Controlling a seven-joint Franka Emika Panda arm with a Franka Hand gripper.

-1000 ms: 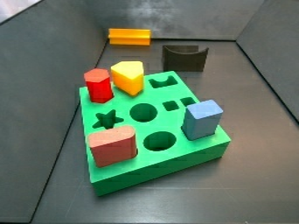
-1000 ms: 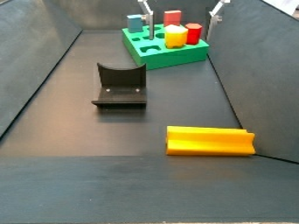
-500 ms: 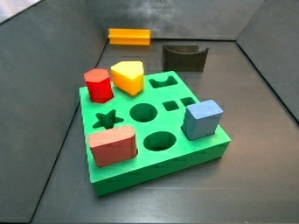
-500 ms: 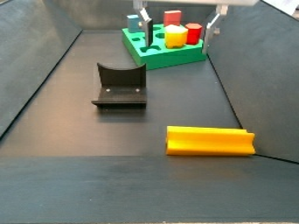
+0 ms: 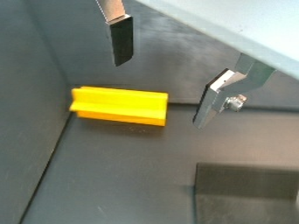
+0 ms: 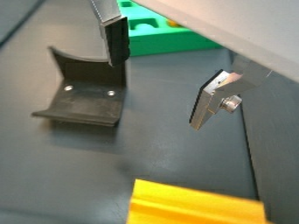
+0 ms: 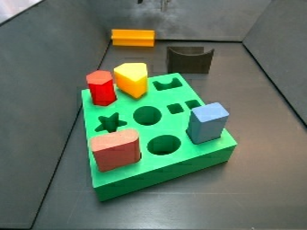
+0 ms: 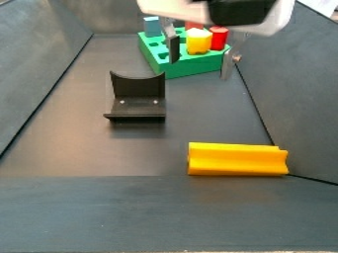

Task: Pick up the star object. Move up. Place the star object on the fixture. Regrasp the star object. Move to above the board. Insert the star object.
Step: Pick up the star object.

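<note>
We see the gripper hanging wide open and empty above bare floor, its fingers well apart. The star object lies flat beside a side wall, apart from the fixture. The board sits farther back, partly hidden by the arm, which the frame cuts off.

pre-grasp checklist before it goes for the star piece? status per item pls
1. Gripper open and empty: ok, nothing between the fingers in both wrist views.
2. Star object free to grasp: ok, lying flat on the floor, nothing touching it.
3. Gripper over the star object: not ok, it hangs above the floor between the pieces, off to the side in a wrist view.
4. Fixture notch empty: ok.
5. Star hole in the board free: ok.
6. Jaw alignment with the star object's sides: cannot tell.
</note>
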